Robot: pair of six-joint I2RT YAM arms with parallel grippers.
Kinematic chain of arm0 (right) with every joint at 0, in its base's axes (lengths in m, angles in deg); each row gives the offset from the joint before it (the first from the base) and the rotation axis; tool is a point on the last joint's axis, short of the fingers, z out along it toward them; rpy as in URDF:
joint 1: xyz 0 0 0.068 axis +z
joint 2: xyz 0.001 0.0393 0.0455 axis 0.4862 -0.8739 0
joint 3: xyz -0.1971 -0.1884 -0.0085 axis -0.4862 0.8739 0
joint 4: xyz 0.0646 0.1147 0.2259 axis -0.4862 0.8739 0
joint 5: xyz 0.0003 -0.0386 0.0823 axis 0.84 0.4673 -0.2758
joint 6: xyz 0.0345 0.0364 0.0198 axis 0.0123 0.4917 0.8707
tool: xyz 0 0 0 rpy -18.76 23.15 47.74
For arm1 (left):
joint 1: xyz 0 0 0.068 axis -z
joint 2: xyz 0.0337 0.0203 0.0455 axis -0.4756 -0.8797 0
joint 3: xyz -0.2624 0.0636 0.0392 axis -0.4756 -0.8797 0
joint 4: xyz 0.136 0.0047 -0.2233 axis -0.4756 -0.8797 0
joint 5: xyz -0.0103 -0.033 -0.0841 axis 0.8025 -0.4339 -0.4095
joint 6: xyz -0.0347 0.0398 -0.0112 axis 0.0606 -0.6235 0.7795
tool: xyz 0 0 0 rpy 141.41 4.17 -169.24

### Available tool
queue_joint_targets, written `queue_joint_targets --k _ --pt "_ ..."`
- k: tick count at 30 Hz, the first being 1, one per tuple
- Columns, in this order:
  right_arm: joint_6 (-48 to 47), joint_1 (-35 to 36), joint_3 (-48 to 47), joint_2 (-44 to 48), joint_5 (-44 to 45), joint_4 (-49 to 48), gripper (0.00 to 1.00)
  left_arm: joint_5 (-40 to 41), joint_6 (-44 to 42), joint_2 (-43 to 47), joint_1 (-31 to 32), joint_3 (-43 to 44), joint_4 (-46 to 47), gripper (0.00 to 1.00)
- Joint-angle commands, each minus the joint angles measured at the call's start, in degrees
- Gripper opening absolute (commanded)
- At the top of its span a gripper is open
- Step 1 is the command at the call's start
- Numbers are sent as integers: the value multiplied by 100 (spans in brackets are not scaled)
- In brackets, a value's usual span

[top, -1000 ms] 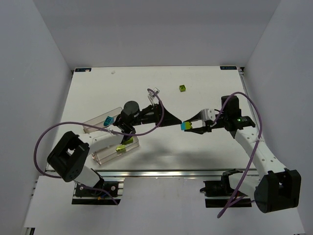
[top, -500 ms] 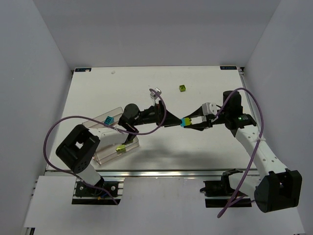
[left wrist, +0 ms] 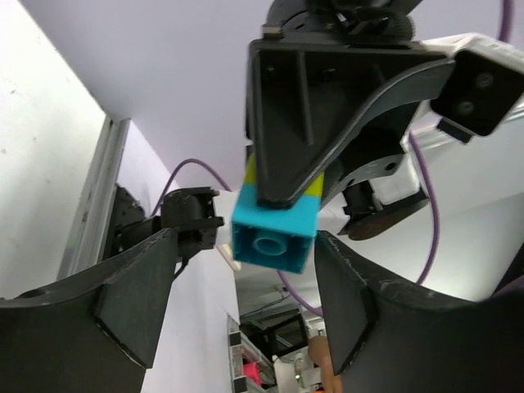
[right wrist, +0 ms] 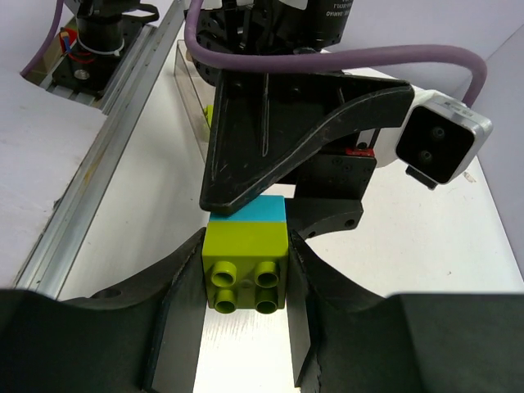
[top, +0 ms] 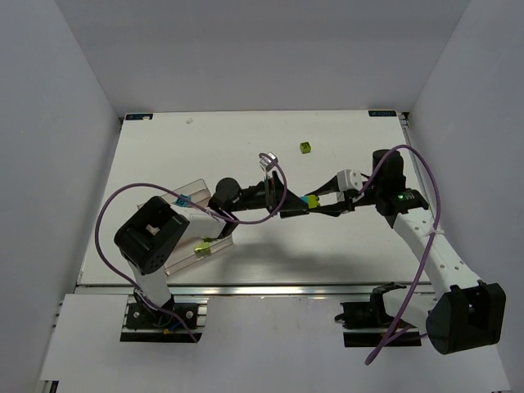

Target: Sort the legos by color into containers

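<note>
Legos: lime-green plastic brick (right wrist: 244, 274) joined to cyan-blue plastic brick (left wrist: 274, 237), held above white table (top: 164, 151).
Right gripper (right wrist: 246, 246): clamped on lime-green brick.
Left gripper (left wrist: 246, 246): I see it spread, moved in since last second, flanking cyan-blue brick.

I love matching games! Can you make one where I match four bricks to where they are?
Bricks:
1. cyan-green stack
2. far green brick
3. small cyan brick
4. near green brick

Places:
A. far trough
B. right gripper
C. table
D. near trough

Pairs: 1-B, 2-C, 3-A, 4-D
</note>
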Motion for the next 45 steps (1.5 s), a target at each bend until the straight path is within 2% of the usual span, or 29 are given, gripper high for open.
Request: queue_joint_targets --k 1,7,11,18,20,25,34,37,45 --pt "41 39 -97 18 -53 -170 0 -70 254 99 17 234 544 75" --pt "14 57 -79 62 26 -144 0 -26 386 46 17 269 737 68" --pt "189 57 -88 44 79 -249 0 -34 482 -33 17 278 877 57" --pt "392 57 -79 53 158 -451 0 -34 606 -94 17 216 1018 48" --pt "401 39 -79 44 184 -451 0 -34 632 -103 -36 243 1027 47" --pt "401 56 -79 35 185 -451 0 -70 694 -103 -36 286 1106 54" --pt "383 56 -61 44 158 -416 0 -69 764 -156 -89 287 1238 55" --pt "375 39 -61 62 149 -416 0 -70 764 -147 -89 313 1238 53" --pt "375 39 -35 71 114 -390 0 -105 808 -226 -89 401 1317 37"
